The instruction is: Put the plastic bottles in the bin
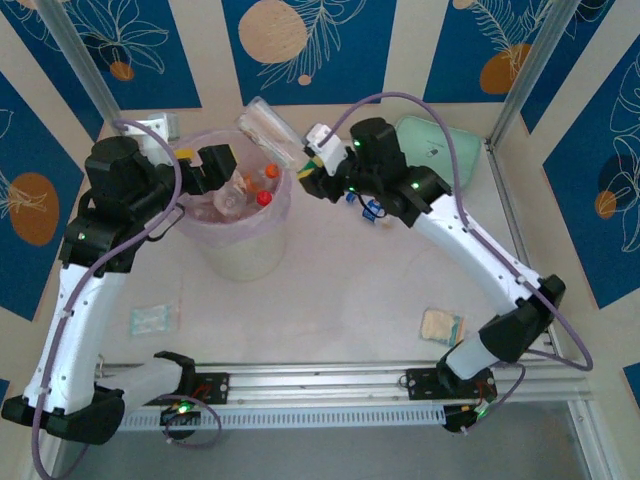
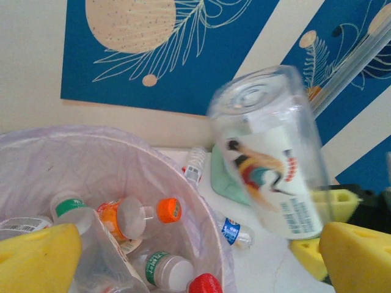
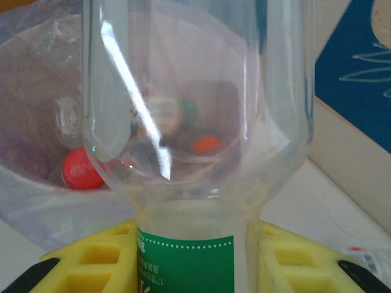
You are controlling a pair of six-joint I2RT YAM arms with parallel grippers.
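Two robot arms reach from the near edge of a pale tabletop [image 1: 350, 290] toward a bin.

Nearest the arms' bases lie two small flat packets, one at the near left [image 1: 152, 320] and one at the near right [image 1: 442, 327].

Farther back, left of centre, stands the bin [image 1: 240, 255]. It is a round, translucent pink wastebasket with a clear liner, and it already holds several bottles [image 1: 245, 190] with red, orange and white caps.

The left claw [image 1: 208, 168] hangs over the bin's left rim. Its yellow pads are spread wide and hold nothing.

The right claw [image 1: 312, 165], by the bin's far right rim, is clamped tight on the held bottle [image 1: 266, 127].

The step in hand looks like the drop. The bottle's base seems to hang above the far rim rather than the middle of the opening. A clean drop would bring it nearer and to the left, until the whole bottle is over the liner, and only then part the pads. The drop should also miss the left claw.

The held bottle is clear, uncrushed and looks rigid. It carries a green label where the pads pinch it, and a printed figure and barcode on another side. It is tilted, with its base pointing up and to the far left. Its cap end is hidden.

Right of the bin, a small blue-labelled bottle [image 1: 370, 208] lies on the tabletop under the right arm. A mint-green case [image 1: 440, 150] sits at the far right.
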